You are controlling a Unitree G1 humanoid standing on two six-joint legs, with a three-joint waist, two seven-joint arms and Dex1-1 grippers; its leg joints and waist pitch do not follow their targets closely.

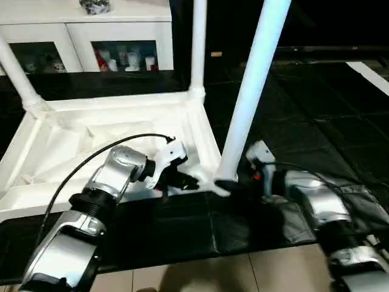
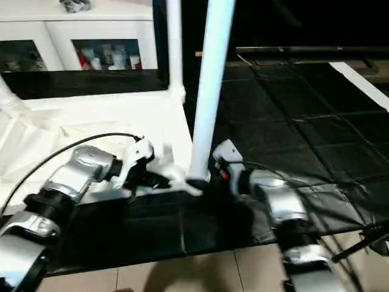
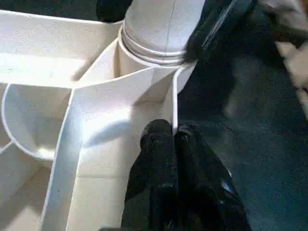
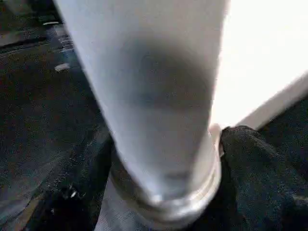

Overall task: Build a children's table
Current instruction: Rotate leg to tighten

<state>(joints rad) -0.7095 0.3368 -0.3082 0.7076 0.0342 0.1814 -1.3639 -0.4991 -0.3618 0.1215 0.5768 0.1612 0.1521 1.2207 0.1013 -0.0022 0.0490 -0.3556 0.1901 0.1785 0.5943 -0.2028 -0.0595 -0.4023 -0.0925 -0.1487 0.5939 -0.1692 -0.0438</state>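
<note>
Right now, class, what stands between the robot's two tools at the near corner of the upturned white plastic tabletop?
A long white tapered plastic leg, upright in the corner socket of the upturned white plastic tabletop, stands between the left tool and right tool in the left eye view.

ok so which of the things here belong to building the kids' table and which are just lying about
Part of the job:
- upturned white tabletop
- near leg, standing in its corner socket
- far leg
- left leg
- left gripper, jaws shut at the tabletop's edge
- right gripper, beside the near leg

Just lying about:
- white cabinet
- small items behind its glass
- black covering on the work table
</note>
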